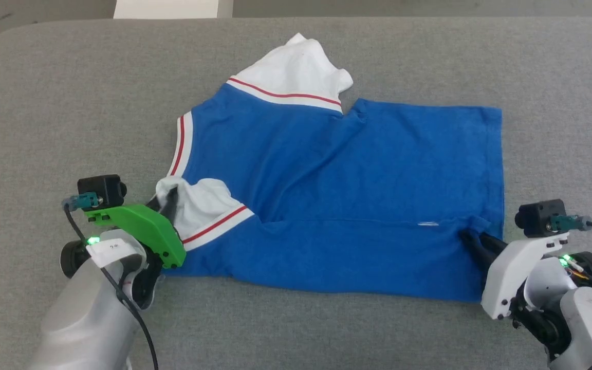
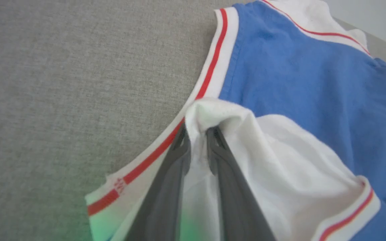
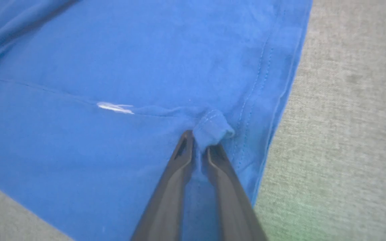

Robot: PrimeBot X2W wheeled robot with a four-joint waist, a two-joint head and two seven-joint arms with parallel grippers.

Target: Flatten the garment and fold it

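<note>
Looking down on one garment (image 1: 378, 164), lying on the grey worktop (image 1: 70, 103) roughly midway between its near and far edges. Running the long axis left to right, pointing the collar (image 1: 180, 144) toward the left edge and the hem (image 1: 496, 164) toward the right edge. Showing plain blue on top (print hidden, apart from one white fleck (image 1: 428, 224) peeking out along a straight cloth edge near the hem).

Counting two sleeves, both white with a red-striped band: far sleeve (image 1: 296, 67) sticking out toward the far edge, near sleeve (image 1: 208, 205) lying doubled back over the blue body. Seeming folded up over the body as well, a near strip of blue, tracing that straight edge from near sleeve to hem corner.

Counting two grippers. Pinching the bunched tip of the near sleeve with the left gripper (image 1: 170, 200), both dark fingers closed on white cloth, just beside the collar band. Pinching a small blue tuck at the near hem corner with the right gripper (image 1: 468, 239), fingers closed on it likewise.

Losing the garment's near-left corner behind a green bracket (image 1: 142, 226) on the left wrist (head view). Glimpsing one pale slab (image 1: 167, 7) beyond the far edge, well apart from the garment.
</note>
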